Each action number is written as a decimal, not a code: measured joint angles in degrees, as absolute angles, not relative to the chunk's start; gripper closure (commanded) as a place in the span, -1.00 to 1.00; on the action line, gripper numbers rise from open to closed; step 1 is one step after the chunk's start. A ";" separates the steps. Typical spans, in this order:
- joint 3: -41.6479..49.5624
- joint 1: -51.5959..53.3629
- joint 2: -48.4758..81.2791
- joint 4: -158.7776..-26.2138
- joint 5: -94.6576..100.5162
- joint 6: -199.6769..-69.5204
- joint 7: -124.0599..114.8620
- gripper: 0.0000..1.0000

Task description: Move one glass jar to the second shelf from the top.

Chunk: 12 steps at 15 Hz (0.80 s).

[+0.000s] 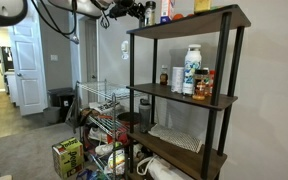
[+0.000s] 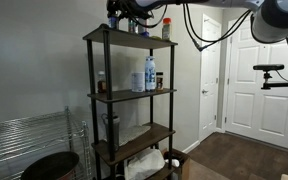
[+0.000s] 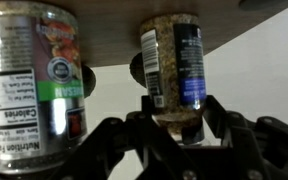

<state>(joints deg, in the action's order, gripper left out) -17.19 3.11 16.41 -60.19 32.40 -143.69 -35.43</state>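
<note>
The wrist view stands upside down. In it the glass jar (image 3: 169,55), filled with brownish spice and carrying a blue label, stands on the topmost board (image 3: 109,30). My gripper (image 3: 174,108) has a finger pressed against each side of the jar near its lid. In both exterior views the gripper (image 1: 136,12) (image 2: 124,20) is at the top tier of the black-framed shelving unit. The second shelf from the top (image 1: 184,97) (image 2: 134,94) lies one tier below.
A larger metal can with a green and white label (image 3: 34,75) stands close beside the gripped jar. The second shelf holds a white bottle (image 1: 192,68) and small bottles (image 1: 202,85). A wire rack (image 1: 99,105), boxes and a bin (image 1: 60,103) crowd the floor.
</note>
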 measured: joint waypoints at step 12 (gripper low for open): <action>-17.08 5.35 12.98 -60.01 32.40 -144.40 -35.43 0.41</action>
<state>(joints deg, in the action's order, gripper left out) -17.08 5.35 12.98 -60.01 32.40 -144.40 -35.43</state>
